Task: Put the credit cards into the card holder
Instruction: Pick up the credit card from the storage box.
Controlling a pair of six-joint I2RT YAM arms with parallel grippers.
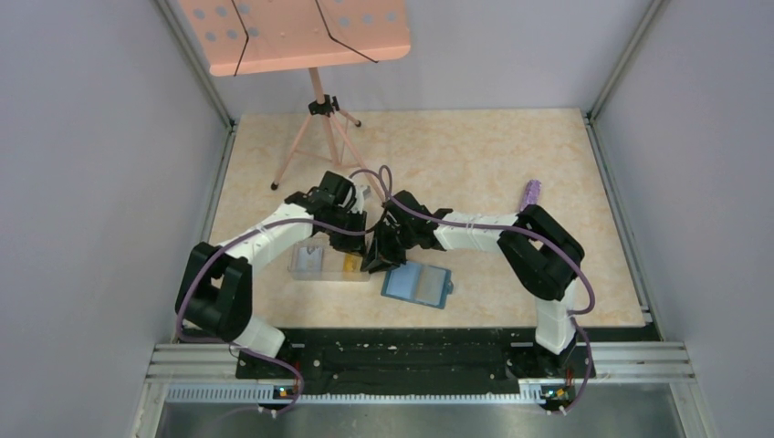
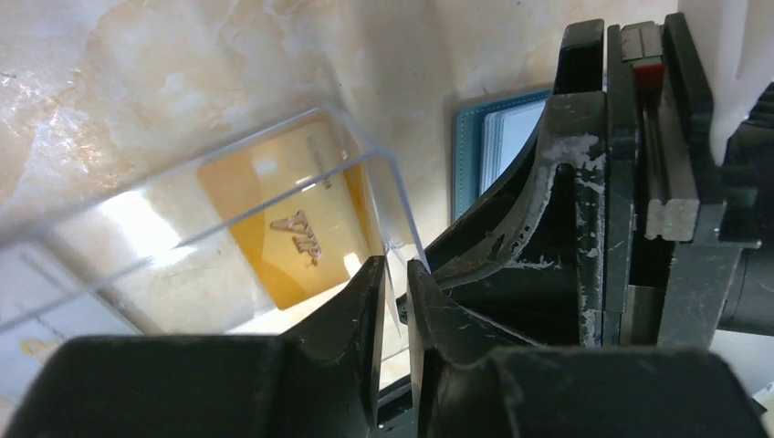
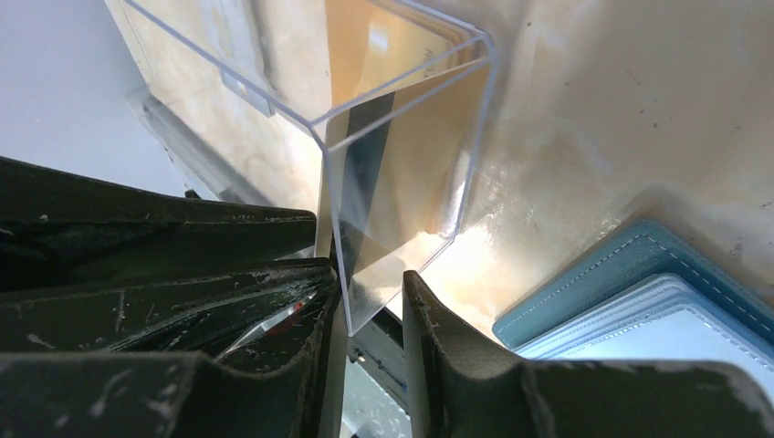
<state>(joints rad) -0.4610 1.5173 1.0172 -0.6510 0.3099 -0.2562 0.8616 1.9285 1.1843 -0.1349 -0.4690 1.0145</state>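
Marble-look worktop (image 1: 475, 164) carries, at frame centre, the clear box (image 1: 330, 265) with a gold card (image 2: 290, 224) inside; right tool (image 3: 370, 301) pinches its corner, left tool (image 2: 394, 283) stands slightly open there, so steady the box before lifting the card toward the holder (image 1: 417, 285).

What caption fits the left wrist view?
Left gripper straddling the clear box wall, yellow card inside.

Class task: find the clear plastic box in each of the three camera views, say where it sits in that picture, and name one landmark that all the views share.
Top external: clear plastic box at centre, below the grippers, left of the card holder.
Left wrist: left half, holding a yellow card.
Right wrist: top centre, one corner between the fingers.
Shared landmark: the teal card holder.
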